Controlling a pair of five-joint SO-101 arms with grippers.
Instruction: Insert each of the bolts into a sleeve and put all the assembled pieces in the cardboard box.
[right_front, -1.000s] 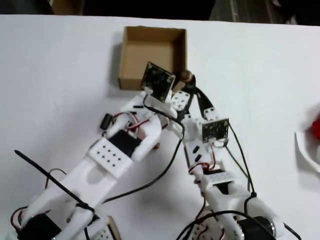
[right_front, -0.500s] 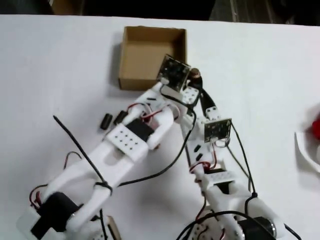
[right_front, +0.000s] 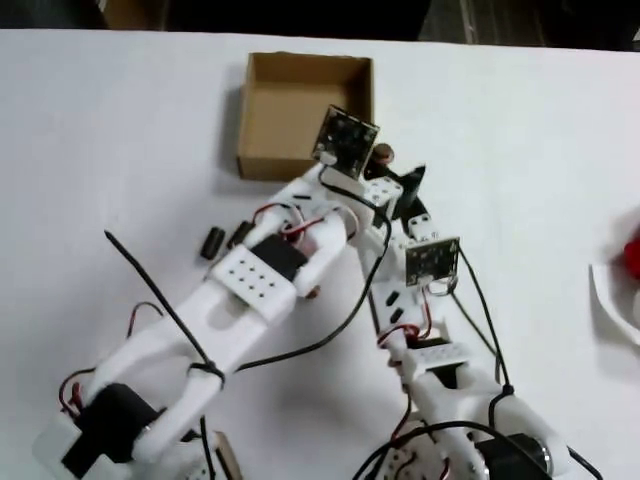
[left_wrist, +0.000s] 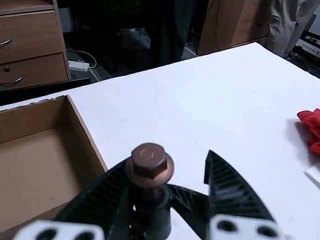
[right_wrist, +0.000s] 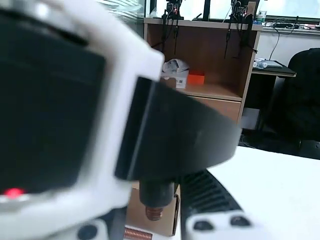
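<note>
the copper bolt (left_wrist: 149, 162) stands head-up with its shank dropped through the black sleeve (right_wrist: 152, 192), threads poking out below. this pair looks assembled, and it is held off the table (right_front: 120, 150) just outside one side wall of the cardboard box (right_front: 258, 125), presumably so that a short sideways carry can drop it inside. the left end effector (left_wrist: 172, 192) is spread in a v around the piece, one finger close against the sleeve and the pointed one standing apart from the bolt head (a straddle that reads as lining up for a hand-over). the right end effector (right_wrist: 180, 200) sits low beside the sleeve's underside; whether it is clamped or slack i cannot tell. two spare sleeves (right_front: 212, 241) lie on the table beside the left arm, waiting for bolts.
</note>
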